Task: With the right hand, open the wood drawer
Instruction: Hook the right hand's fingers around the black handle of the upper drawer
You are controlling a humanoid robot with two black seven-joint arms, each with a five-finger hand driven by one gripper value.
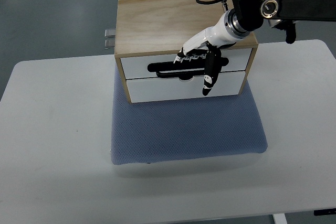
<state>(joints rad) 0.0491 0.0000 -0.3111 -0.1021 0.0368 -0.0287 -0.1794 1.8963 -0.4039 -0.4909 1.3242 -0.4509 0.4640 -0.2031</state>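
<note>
While right robot hand (202, 59) reaches down, fingers curl on upper drawer (184, 66) handle slot, thumb extended.

I find no readable text, labels, brands, numbers or signs anywhere: none on the drawer unit (157, 19), none on the mat (184, 129), none on the arm (299, 3).

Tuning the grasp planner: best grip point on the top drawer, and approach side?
Grip the dark slot handle across the top drawer front. Come from the front, above the blue mat, fingers hooked in. The face is otherwise flat, and the right hand is already there.
</note>
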